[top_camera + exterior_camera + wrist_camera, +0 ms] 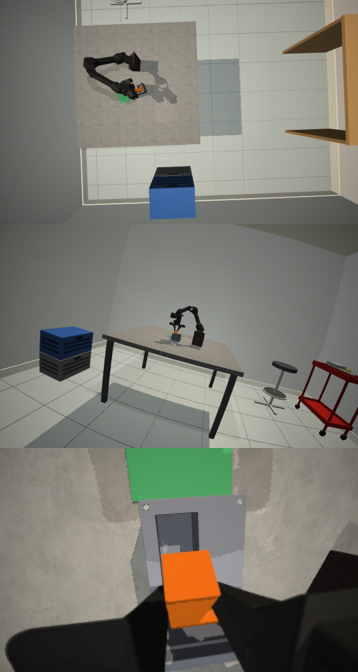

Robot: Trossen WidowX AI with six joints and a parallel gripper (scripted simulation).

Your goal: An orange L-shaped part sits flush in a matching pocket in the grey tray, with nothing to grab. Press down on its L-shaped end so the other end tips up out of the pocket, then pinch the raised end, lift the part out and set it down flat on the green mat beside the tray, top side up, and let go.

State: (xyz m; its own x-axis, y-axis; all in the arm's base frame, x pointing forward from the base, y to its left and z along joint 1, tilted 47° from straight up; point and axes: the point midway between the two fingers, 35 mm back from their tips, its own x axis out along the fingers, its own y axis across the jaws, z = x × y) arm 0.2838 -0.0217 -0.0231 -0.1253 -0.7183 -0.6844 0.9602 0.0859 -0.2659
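The orange L-shaped part (139,89) (176,331) (190,573) stands steeply tilted, its straight end raised toward the wrist camera. Its L-shaped end is low at the tray's near side in the wrist view, partly hidden. The gripper (176,330) (192,593) is shut on the raised end, one finger on each side. The grey tray (176,337) (220,528) is below, the far stretch of its pocket uncovered. The green mat (124,99) (170,336) (180,473) lies flat beyond the tray in the wrist view, with no part on it.
The arm's dark base block (136,63) (198,338) stands on the table (113,124) (146,336), a short way from the tray. Stacked crates (172,203) (66,343), a stool (284,367) and a red cart (324,410) stand off the table.
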